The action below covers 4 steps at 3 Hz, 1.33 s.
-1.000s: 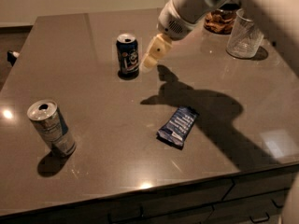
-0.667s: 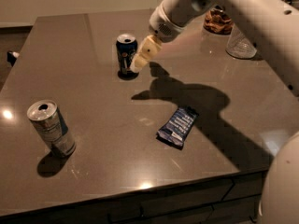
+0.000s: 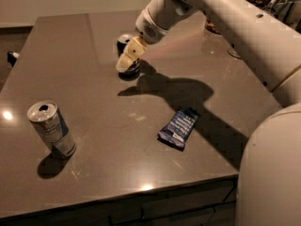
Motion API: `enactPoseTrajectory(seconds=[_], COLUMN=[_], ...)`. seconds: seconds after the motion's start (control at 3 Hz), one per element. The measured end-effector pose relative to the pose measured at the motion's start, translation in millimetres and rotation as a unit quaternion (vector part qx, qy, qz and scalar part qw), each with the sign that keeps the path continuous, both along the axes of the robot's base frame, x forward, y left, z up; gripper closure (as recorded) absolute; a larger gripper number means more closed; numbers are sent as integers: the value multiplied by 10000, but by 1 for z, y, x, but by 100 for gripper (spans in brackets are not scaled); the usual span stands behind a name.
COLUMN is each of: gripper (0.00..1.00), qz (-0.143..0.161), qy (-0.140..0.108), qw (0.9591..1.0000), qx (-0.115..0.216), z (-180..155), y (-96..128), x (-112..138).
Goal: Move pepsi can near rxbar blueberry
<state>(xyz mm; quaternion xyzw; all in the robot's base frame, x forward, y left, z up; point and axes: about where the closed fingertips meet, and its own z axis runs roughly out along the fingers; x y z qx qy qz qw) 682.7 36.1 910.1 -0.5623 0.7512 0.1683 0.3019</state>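
Among the items on the dark grey bench (image 3: 94, 173): pepsi can (image 3: 124, 40), rxbar blueberry (image 3: 178, 127), open silver slim can (image 3: 51, 128).

- Pepsi can: upright, upper centre of frame, towards the far side of the bench. Only its silver top and a bit of the base show; the claw covers the rest.
- Claw (image 3: 129, 58): pale tip, sits right in front of the pepsi can and overlaps its body in this view. Spread wide, not pinching the can.
- Arm (image 3: 221, 13): white, comes in from the upper right and slopes down-left to the claw. Its shadow runs across the bench from the can towards the right.
- Rxbar blueberry: lying flat, centre-right of frame, long axis tilted, upper end pointing up-right. Well apart from the pepsi can, below and right of it. Shadow edge touches its upper end.
- Silver slim can: upright, lower left, well apart from both.
- Robot body (image 3: 270, 173): fills the lower right corner.
- Small dark object (image 3: 12, 57) at the left edge, off the bench, can't identify.
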Motion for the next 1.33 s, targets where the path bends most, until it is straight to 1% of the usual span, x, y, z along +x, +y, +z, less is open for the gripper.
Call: enactPoseTrajectory(seconds=[0.33, 0.67, 1.0, 1.33], gripper=[18, 41, 64, 87], qz=[10, 71, 93, 63], qy=[73, 108, 99, 28], qw=[9999, 9997, 9994, 9992], qx=[69, 212, 325, 386], z=[1, 8, 19, 35], y=[5, 8, 3, -12], x=[3, 0, -6, -18])
